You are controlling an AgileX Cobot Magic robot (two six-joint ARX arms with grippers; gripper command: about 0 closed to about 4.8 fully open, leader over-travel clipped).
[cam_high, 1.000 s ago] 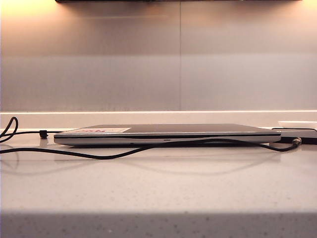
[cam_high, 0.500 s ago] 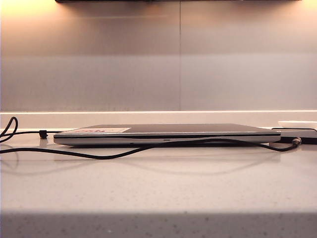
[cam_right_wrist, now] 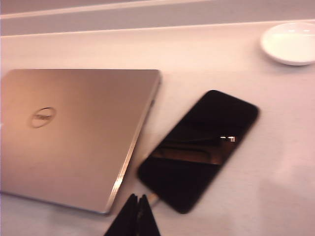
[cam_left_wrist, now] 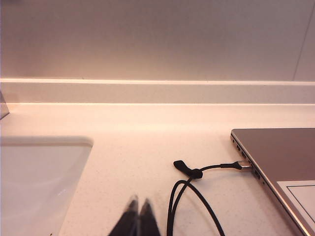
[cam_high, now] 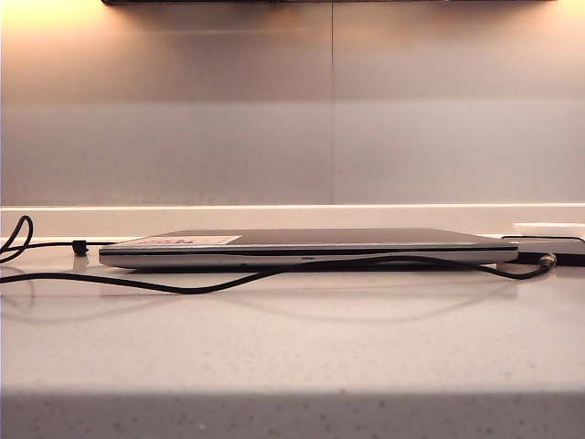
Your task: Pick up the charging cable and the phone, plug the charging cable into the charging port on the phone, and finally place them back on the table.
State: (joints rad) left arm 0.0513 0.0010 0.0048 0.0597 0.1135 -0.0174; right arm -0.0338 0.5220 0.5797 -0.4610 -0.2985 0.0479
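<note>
Nearest you in the exterior view is a bare stretch of the counter (cam_high: 292,347), pale and speckled. Across it the charging cable (cam_high: 210,285) runs in a low wave from the left edge to the right, passing along the near side of the closed laptop (cam_high: 302,247), which lies flat across the middle with a pale sticker on its lid. The cable's silvery tip ends at the far right, close to the phone (cam_high: 558,256), a thin dark slab showing just beyond the laptop's right end; from this low angle you cannot tell whether the plug is seated. Behind it sits a small white dish (cam_high: 548,229), and grey wall panels close the back.

On the left side, your left hand (cam_left_wrist: 138,209) hangs low over the counter with its fingers pressed together and nothing between them. Just to its right the cable loops, its black band (cam_left_wrist: 189,169) lying on the counter, and another plug goes into the laptop's left edge. A white basin (cam_left_wrist: 39,177) lies to the left.

Your right hand (cam_right_wrist: 137,202) is likewise closed and empty, poised just near of the phone (cam_right_wrist: 199,150), which lies face up right of the laptop (cam_right_wrist: 74,132); the dish (cam_right_wrist: 290,42) sits farther back.
</note>
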